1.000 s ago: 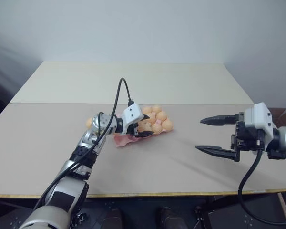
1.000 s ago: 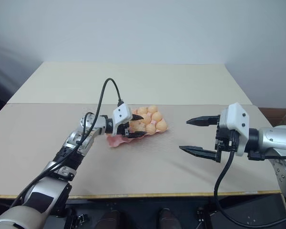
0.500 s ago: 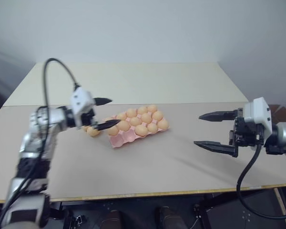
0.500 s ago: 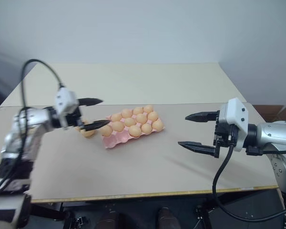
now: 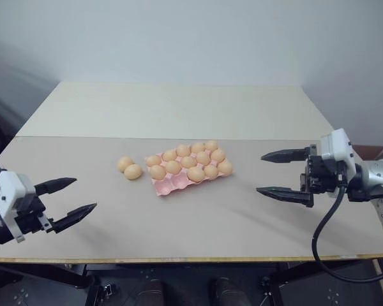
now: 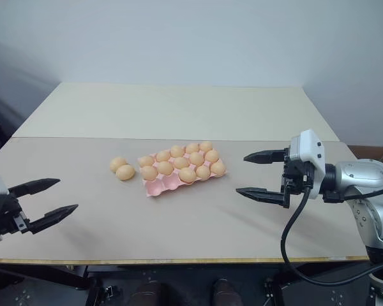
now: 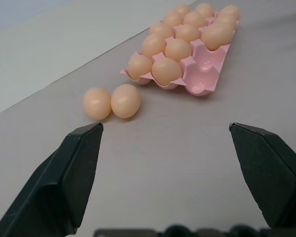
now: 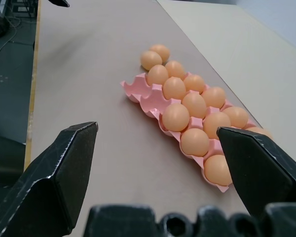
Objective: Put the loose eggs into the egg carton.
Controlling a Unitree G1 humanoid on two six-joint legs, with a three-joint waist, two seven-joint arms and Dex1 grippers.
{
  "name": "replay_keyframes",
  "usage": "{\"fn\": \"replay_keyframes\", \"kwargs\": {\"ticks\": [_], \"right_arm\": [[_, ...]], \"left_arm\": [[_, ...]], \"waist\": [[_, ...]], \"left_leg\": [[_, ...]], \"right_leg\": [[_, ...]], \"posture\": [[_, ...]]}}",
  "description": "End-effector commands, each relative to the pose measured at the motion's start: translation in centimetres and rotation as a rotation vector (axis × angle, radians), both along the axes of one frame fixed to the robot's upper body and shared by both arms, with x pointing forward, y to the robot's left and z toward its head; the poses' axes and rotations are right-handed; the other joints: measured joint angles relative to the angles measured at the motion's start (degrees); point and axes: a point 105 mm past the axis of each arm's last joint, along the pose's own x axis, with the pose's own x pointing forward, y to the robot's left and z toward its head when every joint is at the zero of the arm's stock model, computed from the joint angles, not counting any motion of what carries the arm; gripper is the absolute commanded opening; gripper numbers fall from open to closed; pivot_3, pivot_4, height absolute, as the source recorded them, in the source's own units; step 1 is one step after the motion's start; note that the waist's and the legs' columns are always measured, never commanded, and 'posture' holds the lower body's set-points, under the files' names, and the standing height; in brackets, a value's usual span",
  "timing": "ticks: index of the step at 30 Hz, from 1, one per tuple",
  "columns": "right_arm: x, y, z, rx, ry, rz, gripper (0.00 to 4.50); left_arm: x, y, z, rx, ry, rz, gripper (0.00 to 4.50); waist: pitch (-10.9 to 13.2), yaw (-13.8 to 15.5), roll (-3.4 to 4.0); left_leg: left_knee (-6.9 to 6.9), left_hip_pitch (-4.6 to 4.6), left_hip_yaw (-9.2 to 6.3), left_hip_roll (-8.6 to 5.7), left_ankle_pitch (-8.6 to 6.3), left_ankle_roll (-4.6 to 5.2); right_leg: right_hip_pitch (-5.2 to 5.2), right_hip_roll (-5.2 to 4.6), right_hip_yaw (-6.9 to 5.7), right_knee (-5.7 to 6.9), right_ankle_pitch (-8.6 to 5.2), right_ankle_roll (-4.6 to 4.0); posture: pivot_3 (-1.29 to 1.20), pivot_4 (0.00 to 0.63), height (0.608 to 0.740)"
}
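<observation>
Withdrawn left pincer (image 5: 78, 199) and right pincer (image 5: 262, 173) gape empty; egg carton (image 5: 172, 185) holds thirteen eggs.

We are looking at the egg carton (image 5: 190, 171), a flat pink tray that is lying slanted on the table. Tan-orange eggs are sitting in most of its cups. We are counting thirteen of them. Two cups along its near edge are sitting bare. Two loose eggs (image 5: 129, 167) are lying on the table just beside the carton's left end. They are touching each other, and they are round and smooth.
</observation>
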Motion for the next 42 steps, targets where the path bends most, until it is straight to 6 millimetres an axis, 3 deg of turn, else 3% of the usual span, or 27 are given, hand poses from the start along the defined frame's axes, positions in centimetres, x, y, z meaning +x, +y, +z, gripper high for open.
{"fn": "replay_keyframes", "kwargs": {"ticks": [1, 7, 16, 25, 34, 42], "right_arm": [[-0.2, -0.2, 0.8, -0.013, -0.043, 0.003, 4.50], [-0.1, 0.0, 0.9, -0.015, -0.049, 0.006, 4.50], [-0.4, 0.2, 1.0, -0.029, -0.066, 0.000, 4.50], [-0.7, 0.2, 1.4, -0.040, -0.089, -0.017, 4.50], [-1.2, 0.2, 1.5, -0.038, -0.094, -0.029, 4.50], [-1.3, 0.2, 1.5, -0.037, -0.097, -0.039, 4.50]], "left_arm": [[0.0, -0.8, 1.2, -0.009, -0.053, -0.012, 4.46], [2.1, -2.0, 0.5, -0.010, -0.067, -0.017, 4.46], [9.3, -4.6, -1.6, 0.019, -0.081, 0.055, 4.46], [14.2, -5.8, -4.2, 0.061, 0.023, 0.029, 4.46], [16.1, -7.0, -5.4, 0.050, 0.052, -0.014, 4.46], [15.8, -7.8, -6.2, 0.042, 0.099, -0.059, 4.46]], "waist": [[0.0, 0.0, 0.00], [0.0, 0.0, 0.00], [0.0, -0.1, -0.03], [0.0, 0.0, -0.05], [0.0, 0.0, -0.06], [0.0, 0.0, -0.07]], "left_leg": [[0.00, 0.00, 0.00, 0.00, 0.00, 0.00], [0.00, -0.02, 0.04, 0.00, 0.00, 0.00], [0.00, -0.03, 0.03, -0.01, 0.00, 0.01], [0.01, -0.03, -0.01, 0.02, 0.01, 0.02], [0.02, -0.08, -0.02, 0.01, 0.01, 0.02], [0.02, -0.08, -0.02, 0.01, 0.01, 0.02]], "right_leg": [[0.00, 0.00, 0.00, 0.00, 0.00, 0.00], [-0.01, 0.03, 0.05, 0.00, 0.00, 0.00], [0.04, 0.11, 0.09, -0.02, 0.22, 0.35], [0.02, 0.20, 0.10, 0.04, 0.24, 0.35], [0.01, 0.19, 0.09, 0.04, 0.26, 0.34], [0.01, 0.19, 0.09, 0.04, 0.26, 0.35]], "posture": [[0.00, 0.150, 0.740], [0.00, 0.150, 0.740], [0.00, 0.150, 0.740], [0.00, 0.150, 0.740], [0.00, 0.150, 0.740], [0.00, 0.150, 0.740]]}}
